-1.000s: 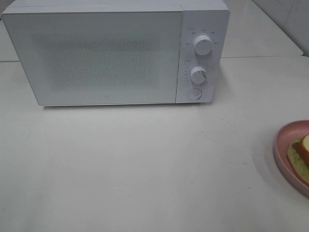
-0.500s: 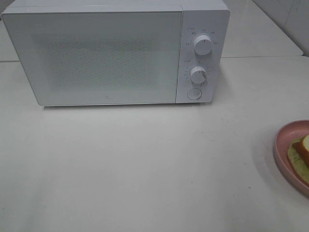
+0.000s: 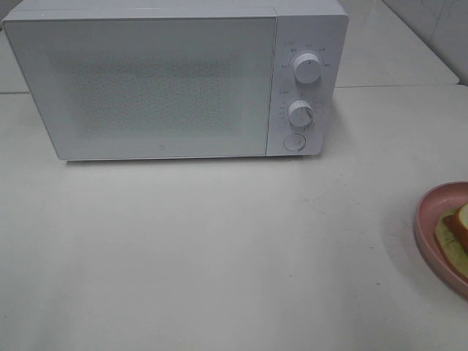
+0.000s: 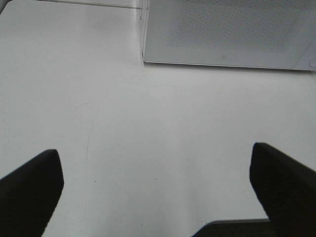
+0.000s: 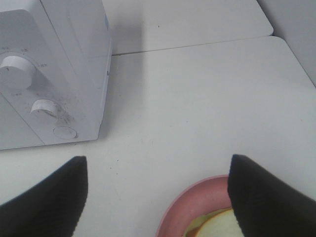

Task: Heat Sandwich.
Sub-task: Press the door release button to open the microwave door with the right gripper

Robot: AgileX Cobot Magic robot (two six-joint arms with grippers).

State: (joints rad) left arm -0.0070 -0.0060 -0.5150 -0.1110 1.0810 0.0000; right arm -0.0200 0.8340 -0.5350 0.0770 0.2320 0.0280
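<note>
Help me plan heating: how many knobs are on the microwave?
2: the upper round white knob and the lower round white knob, both on the white microwave, right of its door.

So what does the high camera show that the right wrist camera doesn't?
Only the high camera shows the microwave's whole closed door. Only the right wrist camera shows the right arm's dark jaws, wide apart and holding nothing, and the microwave's side wall. Both show the upper knob, the lower knob, the round button, the pink plate holding the sandwich, and the white table.
</note>
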